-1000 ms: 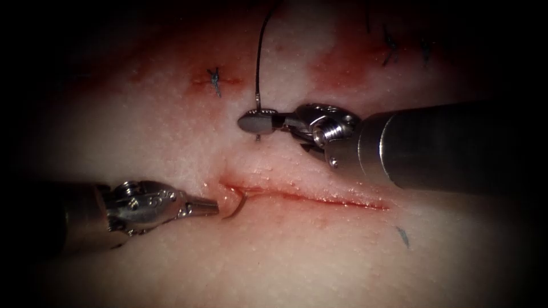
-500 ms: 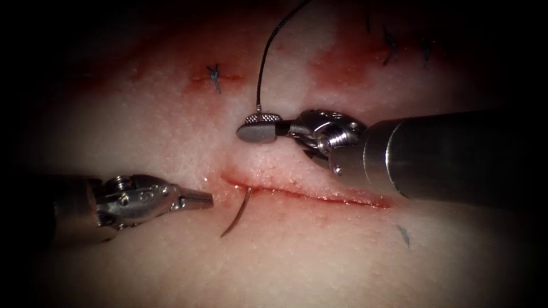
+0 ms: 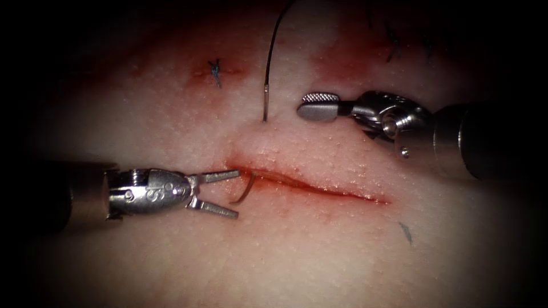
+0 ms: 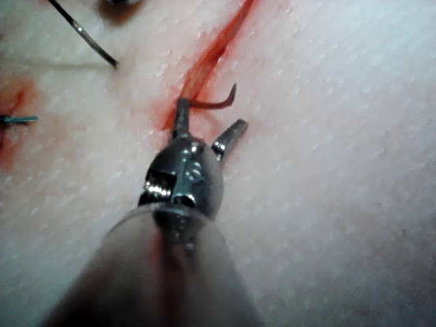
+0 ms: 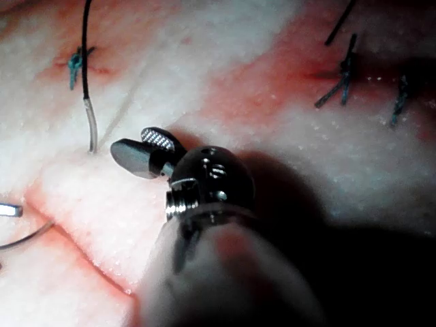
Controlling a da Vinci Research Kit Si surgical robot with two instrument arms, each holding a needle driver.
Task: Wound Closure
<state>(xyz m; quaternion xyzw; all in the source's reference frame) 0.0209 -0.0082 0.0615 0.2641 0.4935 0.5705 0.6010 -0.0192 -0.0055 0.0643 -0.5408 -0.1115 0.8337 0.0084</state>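
My left pincer gaped empty beside the needle, whose curved tip stuck out of the cut at its left end, pointing down-left; my right pincer stood open, empty.

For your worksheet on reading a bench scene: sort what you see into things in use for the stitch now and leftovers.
In use: needle in the tissue at the cut; thread; left tool, open; right tool, open.

Leftovers: tied stitches; red fluid.

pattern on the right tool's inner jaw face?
Fine cross-hatched grip texture on the right tool, jaws open; clearest in the right wrist view.
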